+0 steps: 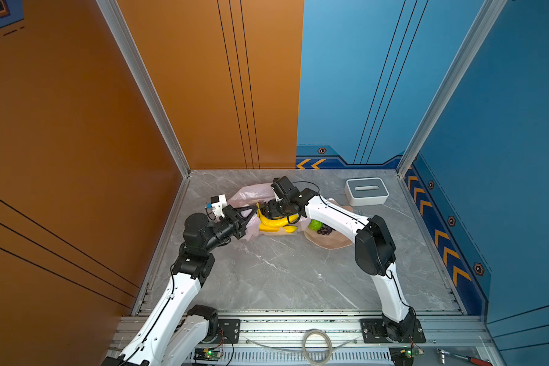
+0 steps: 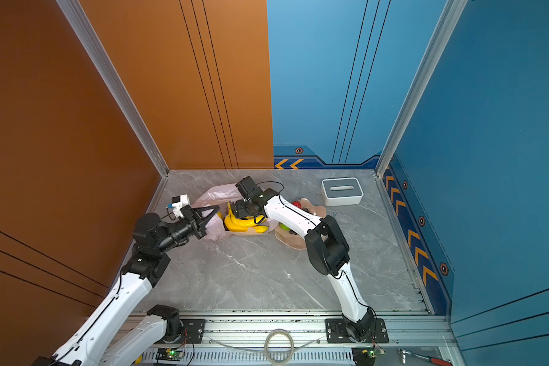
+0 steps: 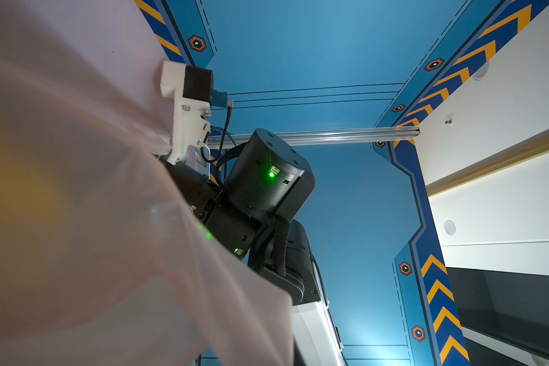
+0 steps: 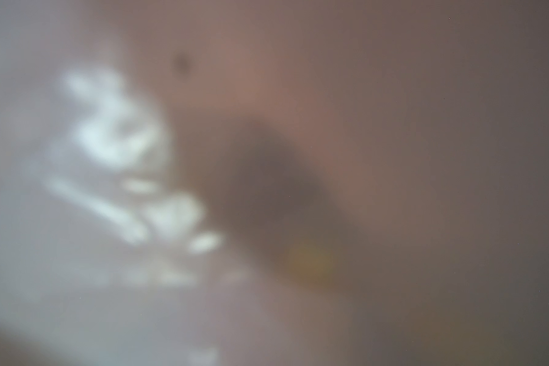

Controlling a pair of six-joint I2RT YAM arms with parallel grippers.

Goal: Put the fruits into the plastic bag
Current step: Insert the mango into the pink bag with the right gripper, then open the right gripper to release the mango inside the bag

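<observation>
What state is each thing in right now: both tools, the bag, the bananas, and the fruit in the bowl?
left tool, shut, pinching the plastic bag at its edge.
right tool, low over the banana bunch; grip unclear.
plastic bag, crumpled, one edge held up.
banana bunch, lying at the bag's mouth, not clearly inside.
lime, in the bowl.
grapes, in the bowl.
bowl, upright, holding fruit.

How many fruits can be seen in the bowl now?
3: a green lime with dark grapes beside it in the left part of the bowl, and a red fruit at its far edge. The right arm crosses the bowl and may hide more.
</observation>
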